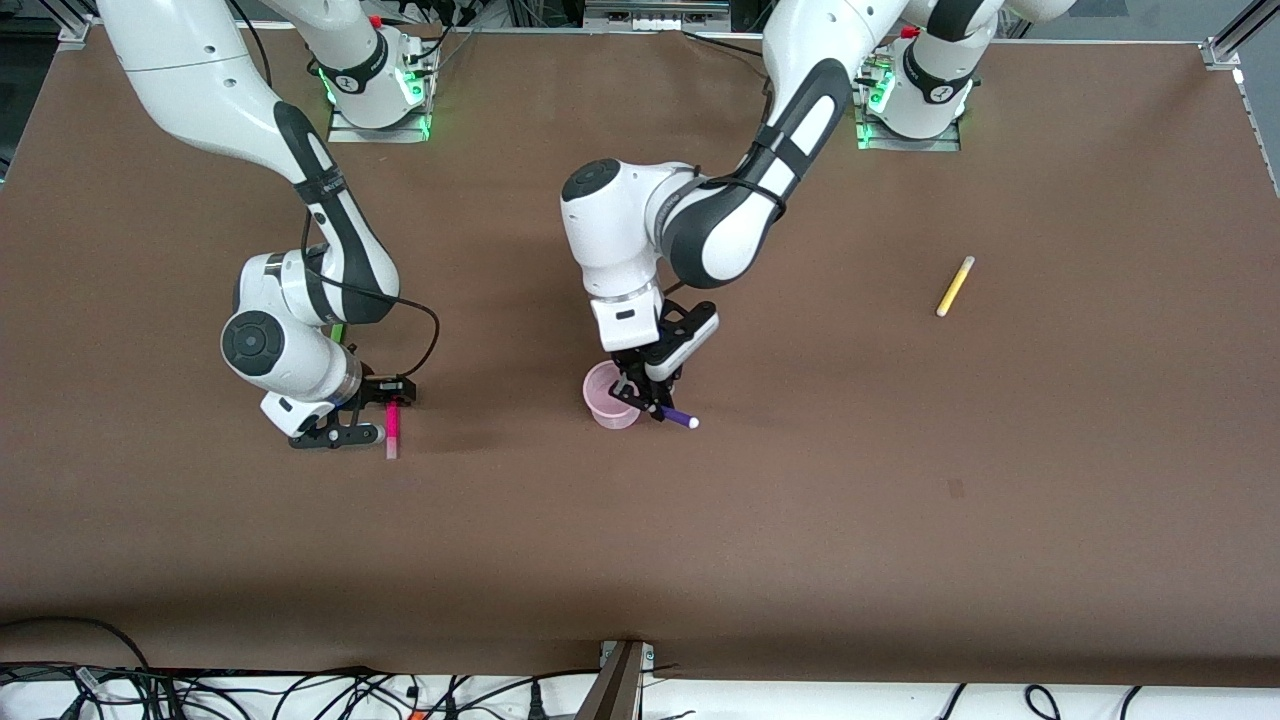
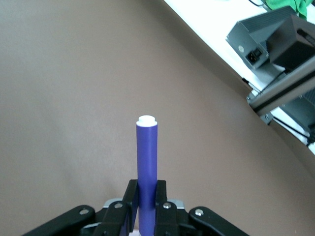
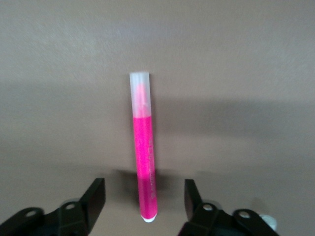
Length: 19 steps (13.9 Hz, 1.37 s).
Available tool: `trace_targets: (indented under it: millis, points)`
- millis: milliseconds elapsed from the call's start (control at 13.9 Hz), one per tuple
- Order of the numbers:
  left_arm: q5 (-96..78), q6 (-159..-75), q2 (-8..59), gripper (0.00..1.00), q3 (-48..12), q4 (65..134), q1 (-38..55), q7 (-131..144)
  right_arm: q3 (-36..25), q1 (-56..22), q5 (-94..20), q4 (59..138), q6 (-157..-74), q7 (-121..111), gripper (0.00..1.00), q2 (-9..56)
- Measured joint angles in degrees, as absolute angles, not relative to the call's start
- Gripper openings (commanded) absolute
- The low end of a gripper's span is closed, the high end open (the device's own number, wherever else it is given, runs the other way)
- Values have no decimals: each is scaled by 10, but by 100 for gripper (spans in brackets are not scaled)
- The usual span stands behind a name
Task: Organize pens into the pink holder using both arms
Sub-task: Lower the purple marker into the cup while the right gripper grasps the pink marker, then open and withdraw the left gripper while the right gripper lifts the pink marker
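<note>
Gripping slim cylindrical purple pen (image 2: pixel 146 167)

**Around the brown worktop**

I see a brown worktop (image 1: pixel 900 520) covering nearly the whole front view. Along its edge nearest my front camera, black cables (image 1: pixel 250 695) tangle over a white strip. In the left wrist view a grey box (image 2: pixel 268 42) with a black socket sits off the worktop, green cloth (image 2: pixel 288 6) above it.

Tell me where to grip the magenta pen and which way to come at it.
Grip the magenta pen across its coloured barrel, coming straight down from above. It lies flat on the table, slim and round, and the right gripper already has a finger on each side of the barrel, so closing there is likely to hold.
</note>
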<state>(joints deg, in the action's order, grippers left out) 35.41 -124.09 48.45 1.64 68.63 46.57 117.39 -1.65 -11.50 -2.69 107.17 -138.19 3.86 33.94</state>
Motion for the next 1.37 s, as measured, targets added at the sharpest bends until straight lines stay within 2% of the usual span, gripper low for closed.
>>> trace_targets:
  millis: [288, 432, 505, 649, 793, 865, 937, 1009, 1369]
  points:
    - [361, -1241, 497, 0, 18, 684, 488, 1174, -16, -115, -31, 1095, -1397, 41, 45, 339]
    - [377, -1241, 503, 0, 18, 684, 490, 1174, -17, -115, -31, 1095, -1397, 41, 40, 339]
    - [380, -1241, 506, 12, 19, 683, 490, 1174, -17, -115, -32, 1095, -1397, 42, 37, 338]
    - [380, -1241, 509, 22, 20, 682, 490, 1174, -17, -115, -44, 1096, -1397, 42, 27, 338]
    - [380, -1241, 509, 57, 20, 679, 490, 1174, -18, -115, -50, 1096, -1397, 42, 20, 337]
    - [380, -1241, 509, 69, 20, 677, 491, 1174, -18, -115, -51, 1096, -1397, 42, 18, 337]
    - [380, -1241, 509, 89, 20, 674, 491, 1174, -19, -115, -51, 1096, -1398, 42, 17, 337]
    - [380, -1241, 509, 100, 20, 670, 491, 1174, -19, -115, -52, 1096, -1397, 42, 16, 337]
    - [379, -1238, 497, 100, 26, 647, 488, 1161, -19, -115, -53, 1096, -1398, 42, 16, 337]
